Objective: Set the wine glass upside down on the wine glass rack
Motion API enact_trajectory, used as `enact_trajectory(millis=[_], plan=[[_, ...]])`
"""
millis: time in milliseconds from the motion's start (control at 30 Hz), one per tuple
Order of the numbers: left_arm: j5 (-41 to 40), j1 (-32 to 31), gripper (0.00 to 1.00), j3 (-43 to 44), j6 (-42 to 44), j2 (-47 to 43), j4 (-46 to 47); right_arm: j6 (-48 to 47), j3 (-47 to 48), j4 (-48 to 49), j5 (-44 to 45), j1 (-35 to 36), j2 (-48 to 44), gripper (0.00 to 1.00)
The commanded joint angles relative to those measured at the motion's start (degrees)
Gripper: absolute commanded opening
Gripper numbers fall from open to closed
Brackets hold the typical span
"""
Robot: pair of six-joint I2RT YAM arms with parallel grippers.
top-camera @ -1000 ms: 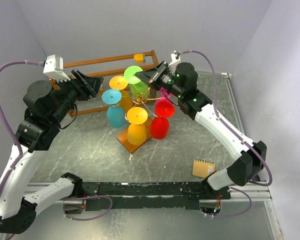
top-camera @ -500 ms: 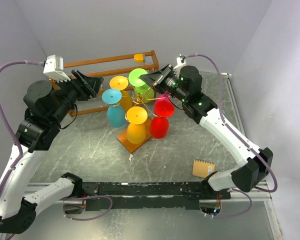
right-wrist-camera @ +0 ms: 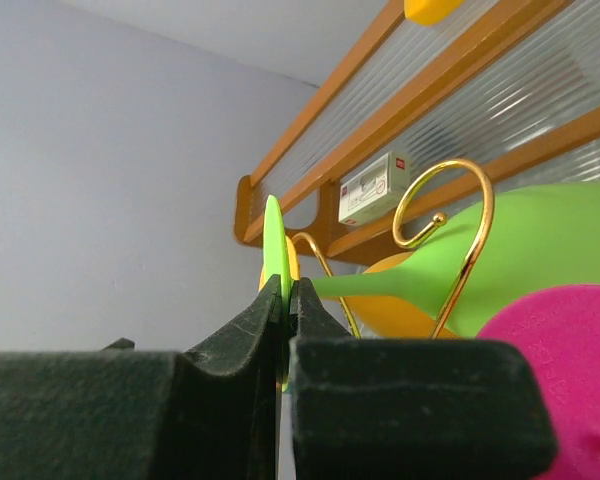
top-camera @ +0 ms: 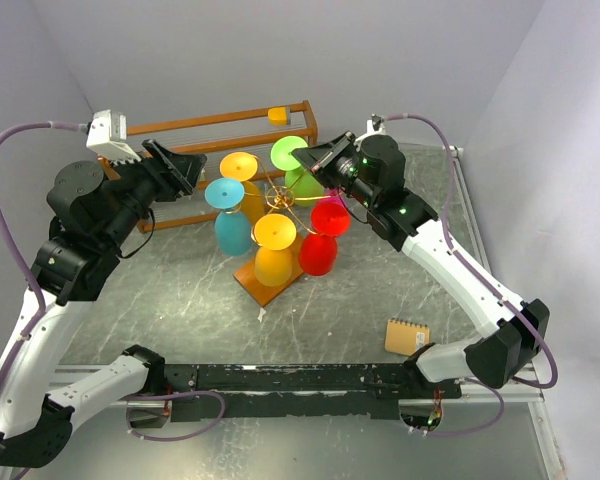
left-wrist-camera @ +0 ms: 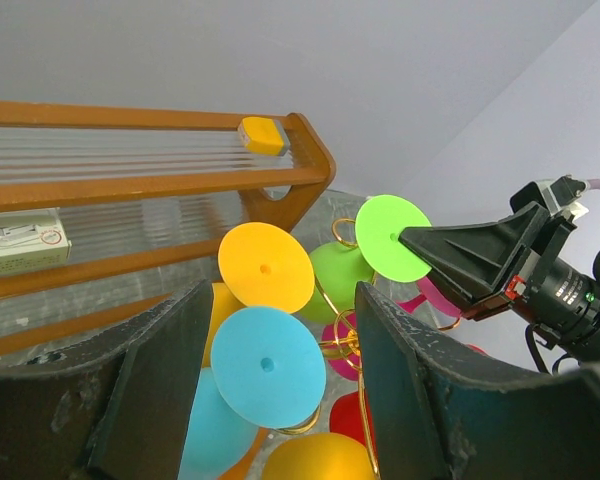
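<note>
The green wine glass (top-camera: pixel 289 153) lies tilted at the back of the wine glass rack (top-camera: pixel 261 283), its stem against a gold scroll arm (right-wrist-camera: pixel 450 230). My right gripper (top-camera: pixel 305 157) is shut on the edge of the glass's round foot (right-wrist-camera: pixel 273 235), with the bowl (right-wrist-camera: pixel 540 255) pointing away towards the rack. The yellow, blue, orange, red and magenta glasses hang upside down on the wire arms. Left of the rack my left gripper (top-camera: pixel 185 165) stands open, apart from it. Between its fingers (left-wrist-camera: pixel 160 370) show the blue foot (left-wrist-camera: pixel 268 365) and the yellow foot (left-wrist-camera: pixel 390 237).
A brown wooden slatted shelf (top-camera: pixel 220 125) stands behind the rack, with a yellow block (top-camera: pixel 277 115) on its top rail and a small white box (left-wrist-camera: pixel 20 235) inside. A tan notepad (top-camera: pixel 407 337) lies at the front right. Walls close in the back and both sides.
My right gripper has carried the green glass to the right and slightly down, in over the rack's back arm. The left arm has not moved.
</note>
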Motion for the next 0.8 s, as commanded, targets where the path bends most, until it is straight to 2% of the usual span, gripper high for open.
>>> enact_trajectory(millis=[0, 767], plan=[[-1.2, -0.2, 0.69, 0.2, 0.9, -1.0, -0.3, -0.7, 1.5, 0.5, 3.0, -0.4, 0.2, 0.0], [-1.7, -0.2, 0.69, 0.2, 1.2, -0.9, -0.6, -2.1, 3.5, 1.3, 4.1, -2.8, 3.2, 0.0]])
